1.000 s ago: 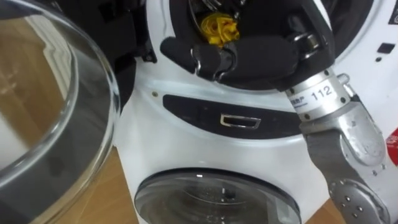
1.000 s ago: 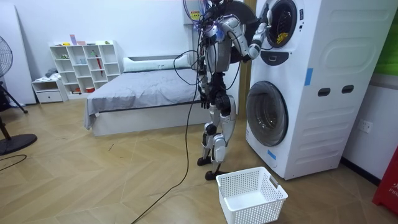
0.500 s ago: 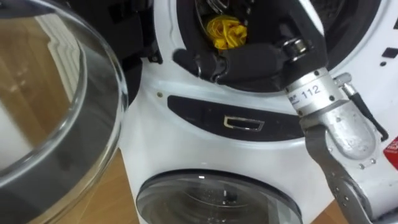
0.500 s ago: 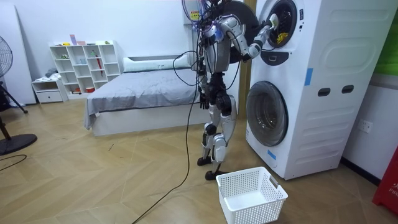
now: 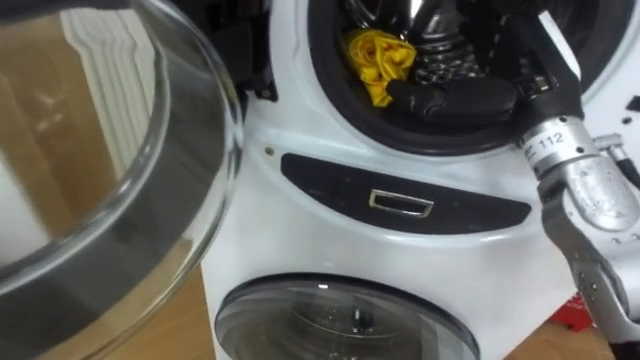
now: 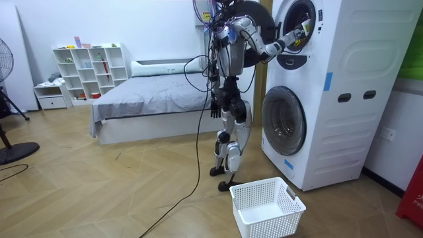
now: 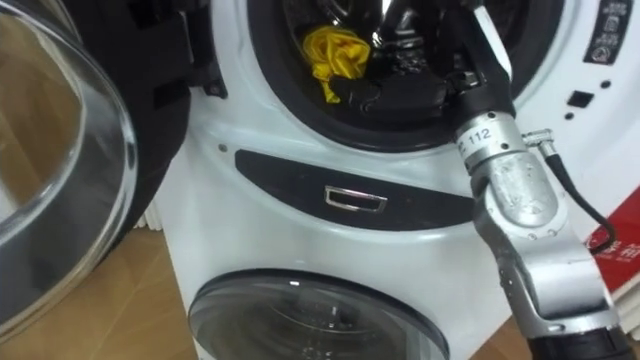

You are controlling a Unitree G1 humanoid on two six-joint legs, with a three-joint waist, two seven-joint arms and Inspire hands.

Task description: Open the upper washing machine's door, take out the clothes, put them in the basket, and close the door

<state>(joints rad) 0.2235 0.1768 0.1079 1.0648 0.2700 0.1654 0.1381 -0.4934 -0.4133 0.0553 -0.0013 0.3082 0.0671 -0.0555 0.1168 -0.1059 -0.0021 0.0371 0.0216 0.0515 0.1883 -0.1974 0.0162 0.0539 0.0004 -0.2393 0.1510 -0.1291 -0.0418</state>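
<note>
While the washer (image 5: 290, 240) door (image 5: 150, 170) stands open at left, a yellow cloth (image 5: 380, 58) lies in the upper drum, top centre. The right robot hand (image 5: 455, 98) reaches in just right of it, and its grip is open; the left robot hand (image 6: 213, 110) hangs at the robot's side.

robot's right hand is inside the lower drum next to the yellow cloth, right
No, only the drum is wrong: the right hand is inside the upper drum, next to the yellow cloth. The lower door is shut. The left eye view shows it.
</note>
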